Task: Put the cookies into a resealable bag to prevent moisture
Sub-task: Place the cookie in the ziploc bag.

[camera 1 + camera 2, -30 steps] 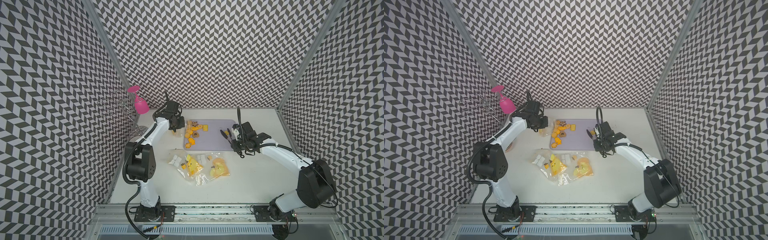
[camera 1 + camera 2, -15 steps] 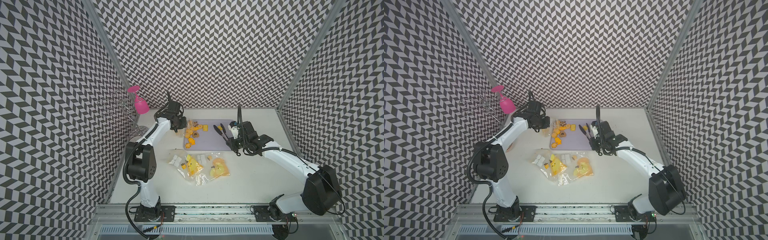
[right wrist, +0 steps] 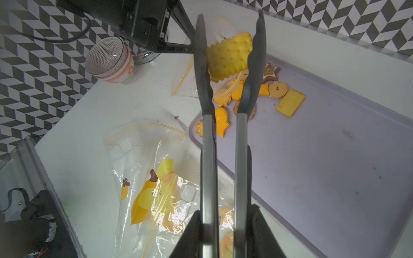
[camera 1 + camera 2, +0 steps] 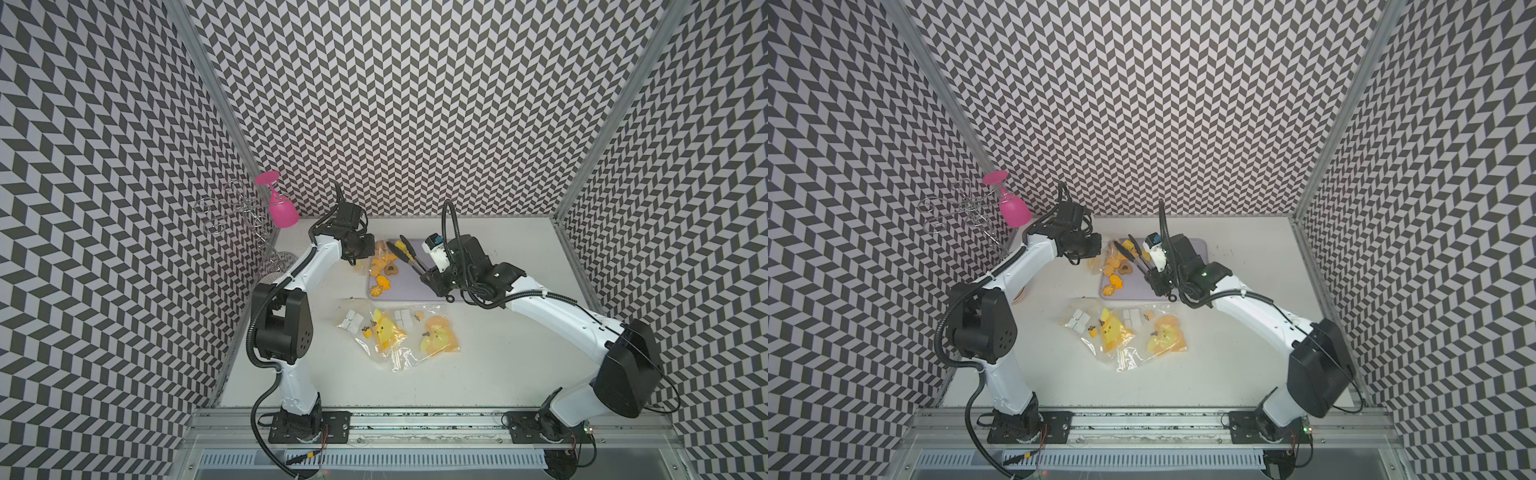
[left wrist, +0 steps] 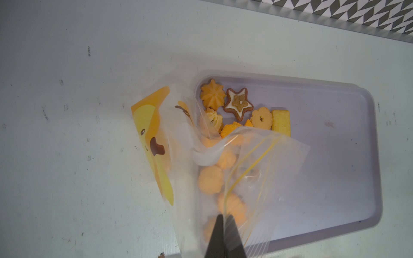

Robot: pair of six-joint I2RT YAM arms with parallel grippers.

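A second ago my tongs (image 3: pixel 206 156) were over the tray's (image 3: pixel 335 178) end by my right arm. Now they are at its end by my left arm, pinching 1 yellow cracker (image 3: pixel 229 55) above the other cookies (image 5: pixel 212 96) on the tray. My right gripper (image 3: pixel 225 230) squeezes the 1 pair of tongs. My left gripper (image 5: pixel 223 241) is closed on 1 bag (image 5: pixel 257 169) there. 2 more bags (image 4: pixel 384 332) lie just beside the tray.

Both arms were stretched forward and angled inward. The left gripper (image 5: pixel 224 236) was pinched fully closed. The right gripper (image 3: pixel 225 232) gripped with its jaws partly apart.
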